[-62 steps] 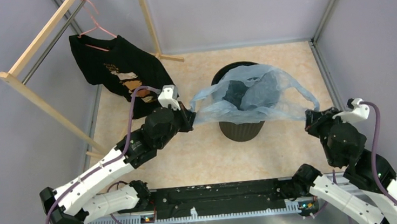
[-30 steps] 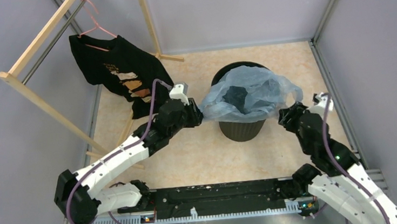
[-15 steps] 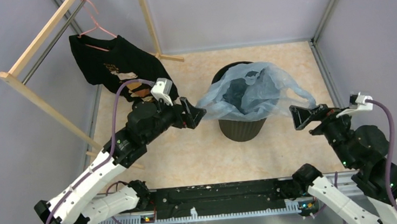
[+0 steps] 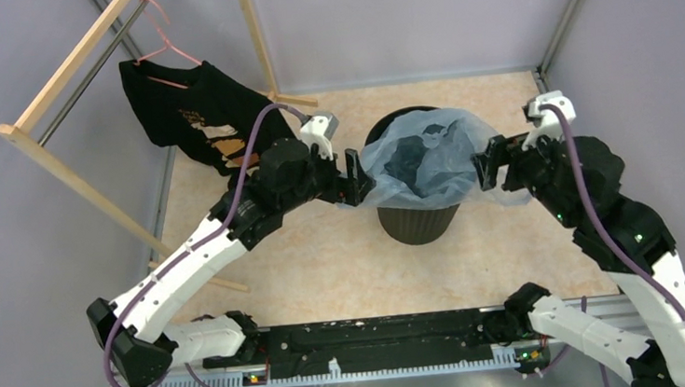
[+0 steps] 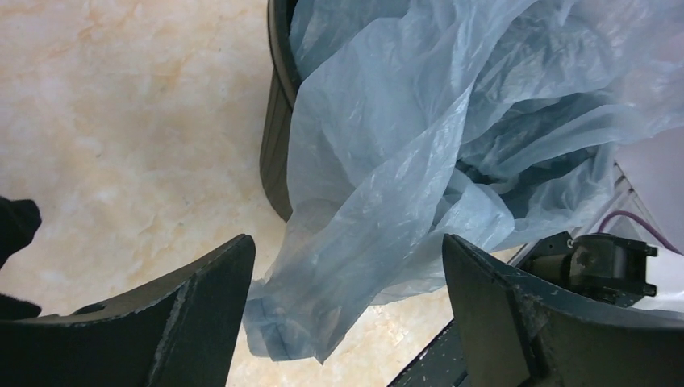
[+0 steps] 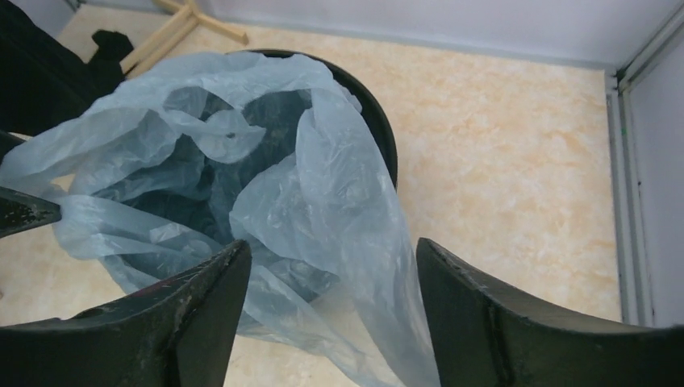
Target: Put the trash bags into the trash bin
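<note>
The pale-blue trash bag [image 4: 428, 148] lies crumpled over the mouth of the black ribbed trash bin [image 4: 416, 220], its film spilling over the rim on both sides. My left gripper [image 4: 356, 178] is at the bin's left rim and open; a flap of the bag [image 5: 379, 185] hangs loose between its fingers [image 5: 206, 310], beside the bin wall [image 5: 277, 153]. At the right rim my right gripper [image 4: 489, 164] is also open. In the right wrist view the bag [image 6: 331, 193] droops between the spread fingers [image 6: 476, 310], past the bin rim [image 6: 381, 129], unclamped.
A wooden rack [image 4: 66, 68] stands at the back left with a black T-shirt [image 4: 206, 116] on a pink hanger. Grey walls close in the marbled floor [image 4: 326, 260]. The arms' base rail [image 4: 379, 335] runs along the near edge.
Both grippers opened, let go of the bag's edges, drew back, then moved in to the bin's rim. The bag, stretched wide two seconds ago, has slumped onto the bin.
</note>
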Robot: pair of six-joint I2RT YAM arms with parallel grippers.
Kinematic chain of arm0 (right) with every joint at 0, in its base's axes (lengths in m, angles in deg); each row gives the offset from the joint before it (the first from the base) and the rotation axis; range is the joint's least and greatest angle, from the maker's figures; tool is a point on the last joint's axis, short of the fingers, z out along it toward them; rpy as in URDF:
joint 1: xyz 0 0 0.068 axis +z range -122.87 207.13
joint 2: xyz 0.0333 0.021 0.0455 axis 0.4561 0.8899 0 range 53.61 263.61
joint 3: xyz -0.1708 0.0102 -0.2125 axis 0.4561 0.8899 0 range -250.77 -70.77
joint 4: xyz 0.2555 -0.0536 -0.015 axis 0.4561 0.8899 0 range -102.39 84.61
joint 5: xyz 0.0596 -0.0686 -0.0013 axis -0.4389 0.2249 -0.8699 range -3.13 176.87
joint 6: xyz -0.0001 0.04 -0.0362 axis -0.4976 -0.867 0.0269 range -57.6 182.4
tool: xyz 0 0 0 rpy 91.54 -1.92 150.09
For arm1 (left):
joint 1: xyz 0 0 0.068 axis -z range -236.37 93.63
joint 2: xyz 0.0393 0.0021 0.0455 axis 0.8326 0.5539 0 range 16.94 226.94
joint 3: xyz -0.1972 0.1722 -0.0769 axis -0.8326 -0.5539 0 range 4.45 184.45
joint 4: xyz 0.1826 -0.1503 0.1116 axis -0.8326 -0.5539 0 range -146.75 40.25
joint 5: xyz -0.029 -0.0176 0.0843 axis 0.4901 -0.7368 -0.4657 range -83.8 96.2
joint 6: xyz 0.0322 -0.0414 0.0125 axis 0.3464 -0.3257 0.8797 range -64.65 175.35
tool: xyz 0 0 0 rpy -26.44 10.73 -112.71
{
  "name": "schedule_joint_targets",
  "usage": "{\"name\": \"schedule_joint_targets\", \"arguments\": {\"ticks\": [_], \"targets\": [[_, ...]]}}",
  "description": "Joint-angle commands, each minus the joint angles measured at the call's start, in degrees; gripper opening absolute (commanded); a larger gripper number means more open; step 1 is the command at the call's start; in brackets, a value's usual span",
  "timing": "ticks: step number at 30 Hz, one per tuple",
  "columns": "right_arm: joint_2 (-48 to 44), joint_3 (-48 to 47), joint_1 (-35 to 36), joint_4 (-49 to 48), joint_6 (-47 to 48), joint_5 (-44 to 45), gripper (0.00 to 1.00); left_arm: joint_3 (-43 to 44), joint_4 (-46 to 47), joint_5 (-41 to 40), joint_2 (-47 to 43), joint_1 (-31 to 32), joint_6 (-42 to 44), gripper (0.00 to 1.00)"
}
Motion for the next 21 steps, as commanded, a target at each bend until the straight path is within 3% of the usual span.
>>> {"name": "schedule_joint_targets", "arguments": {"ticks": [1, 15, 18, 21], "targets": [[3.3, -3.0, -0.4, 0.6, 1.7, 1.7, 0.7, 2.6, -0.5, -3.7, -0.7, -0.3, 1.3, 0.9], [8.6, -3.9, -1.1, -5.0, -0.5, 6.4, 0.39, 3.3, 1.4, 2.2, 1.6, -4.6, 0.9, 0.51], [9.5, -4.4, -2.8, -5.7, -0.5, 5.2, 0.33, 4.0, 1.9, 2.9, 2.5, -5.7, 1.2, 0.48], [11.3, -4.1, -7.1, -6.6, -0.4, 0.8, 0.2, 4.8, 2.6, 4.7, 3.9, -7.2, 1.4, 0.43]]}}
